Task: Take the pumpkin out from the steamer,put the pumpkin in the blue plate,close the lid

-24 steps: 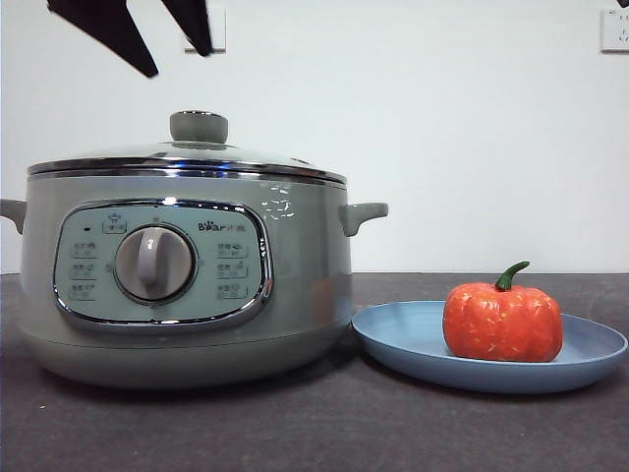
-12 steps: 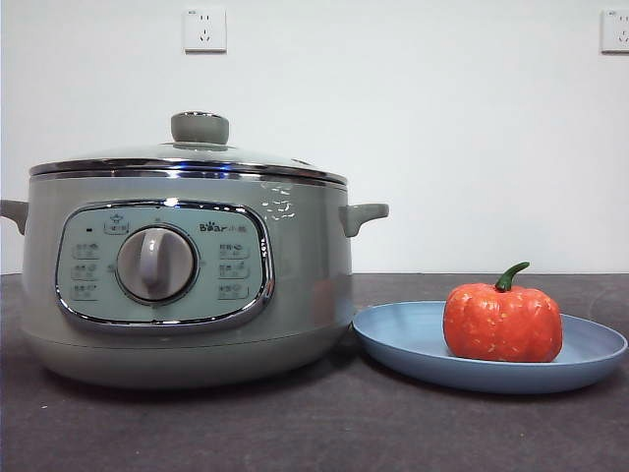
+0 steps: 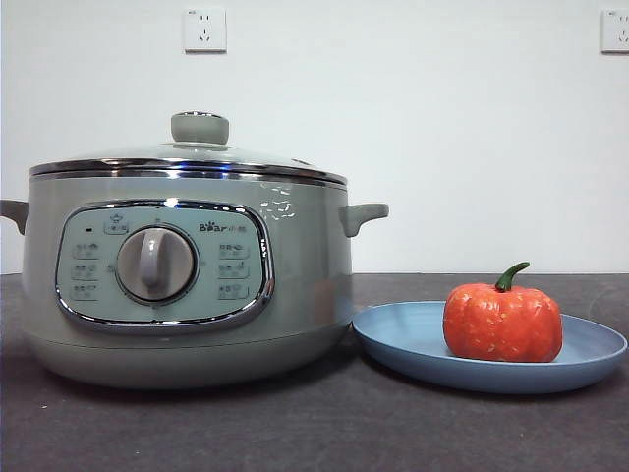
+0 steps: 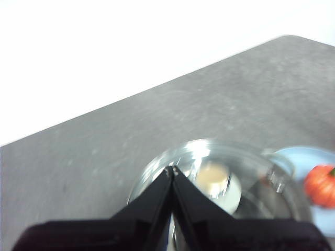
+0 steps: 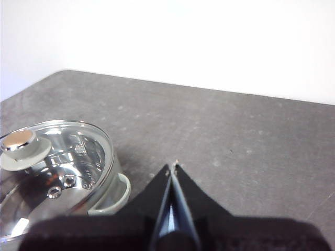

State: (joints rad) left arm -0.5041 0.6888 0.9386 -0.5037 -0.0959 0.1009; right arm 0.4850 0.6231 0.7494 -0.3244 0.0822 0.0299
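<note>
pumpkin first: the small orange-red toy pumpkin point(image 3: 502, 323) with a curved green stem sits upright in the wide, shallow, light-blue round plate point(image 3: 413, 339), about in the plate's middle. the plate lies flat on the dark grey speckled surface point(image 3: 314, 428), just beside the big round sage-green steamer pot point(image 3: 295, 285). the pot has a shiny chrome frame around its buttons and a round dial in the middle. the round glass lid point(image 3: 187, 157) with the chrome rim and green knob sits shut on top of the pot.

no arm shows in the front view. the left gripper point(image 4: 172, 169) hangs high above the lid, and its two black fingers are pressed together with nothing between them. the right gripper point(image 5: 172, 166) hangs over the bare surface beside the pot's side handle point(image 5: 116, 194). its fingers are together too and hold nothing. two white wall sockets point(image 3: 204, 29) are on the pale wall behind.
</note>
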